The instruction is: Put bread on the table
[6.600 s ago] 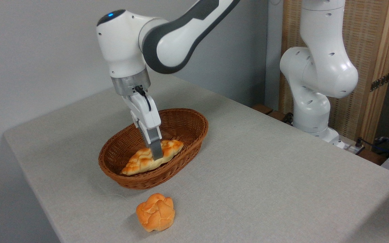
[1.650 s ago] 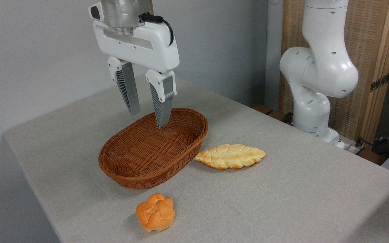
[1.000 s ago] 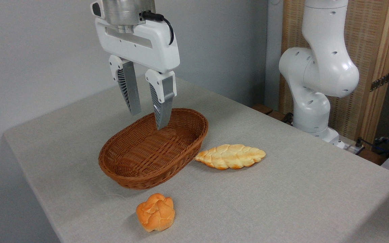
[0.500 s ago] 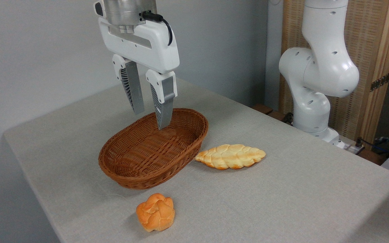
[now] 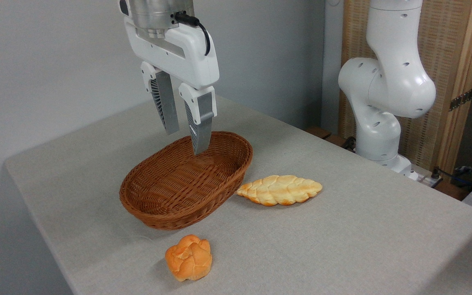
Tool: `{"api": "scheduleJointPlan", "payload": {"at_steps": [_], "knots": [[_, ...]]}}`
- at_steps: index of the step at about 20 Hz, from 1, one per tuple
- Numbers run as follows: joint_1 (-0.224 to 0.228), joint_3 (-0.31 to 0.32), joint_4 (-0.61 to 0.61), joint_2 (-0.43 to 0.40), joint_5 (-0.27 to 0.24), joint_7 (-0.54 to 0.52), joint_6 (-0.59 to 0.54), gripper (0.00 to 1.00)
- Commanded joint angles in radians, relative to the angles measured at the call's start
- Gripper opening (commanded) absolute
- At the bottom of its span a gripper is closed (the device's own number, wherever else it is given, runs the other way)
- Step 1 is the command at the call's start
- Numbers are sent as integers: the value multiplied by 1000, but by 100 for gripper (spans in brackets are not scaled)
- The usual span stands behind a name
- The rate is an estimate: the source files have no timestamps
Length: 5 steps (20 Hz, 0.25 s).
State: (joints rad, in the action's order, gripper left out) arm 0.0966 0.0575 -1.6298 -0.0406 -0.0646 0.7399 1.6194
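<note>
Fingers [image 5: 171, 123] wider since a moment ago, gripping nothing, above basket [image 5: 187, 180]; bread [image 5: 279, 190] lying on worktop [image 5: 342, 229]. Task looks done.

You have the bread [image 5: 279, 190], a long, flat, leaf-shaped braided loaf, pale cream with golden-brown patches, lying flat on the table [image 5: 342, 241] near its middle. The table is a large rectangle under plain grey-beige cloth with rounded corners.
</note>
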Motion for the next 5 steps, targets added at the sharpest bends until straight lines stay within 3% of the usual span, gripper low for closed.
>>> {"api": "scheduleJointPlan", "payload": {"at_steps": [1,5], "knots": [[-2,7,19,2,-20,18,-29,100],[-2,7,19,2,-20,10,-29,100]]}}
